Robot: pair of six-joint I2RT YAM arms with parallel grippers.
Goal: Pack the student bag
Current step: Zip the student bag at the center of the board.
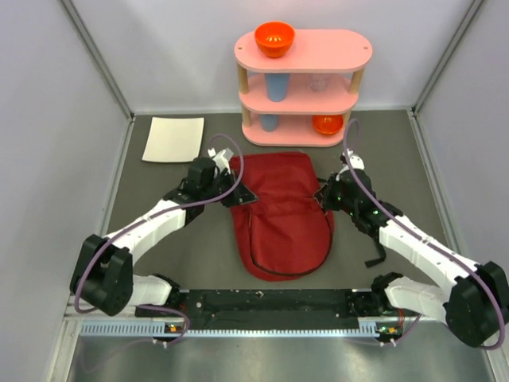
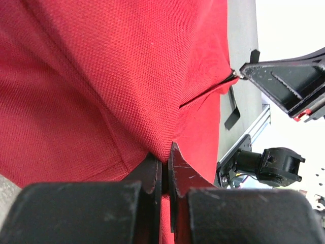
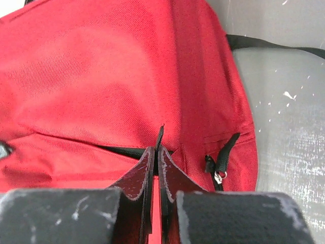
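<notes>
The student bag (image 1: 282,219), dark red with black zipper lines, lies flat in the middle of the table. At its upper left edge my left gripper (image 1: 238,192) is shut; the left wrist view shows its jaws (image 2: 163,155) pinching a fold of the red fabric (image 2: 101,76). My right gripper (image 1: 324,193) is at the bag's upper right edge. In the right wrist view it (image 3: 156,150) is shut on a thin black zipper pull (image 3: 160,133) above the black zipper line (image 3: 122,150). A second zipper pull (image 3: 218,175) hangs to its right.
A pink three-tier shelf (image 1: 302,49) stands at the back with orange bowls (image 1: 274,37) and blue cups (image 1: 276,86). A white sheet (image 1: 173,139) lies at the back left. A black strap (image 1: 375,253) trails off the bag's right side. Grey walls close in both sides.
</notes>
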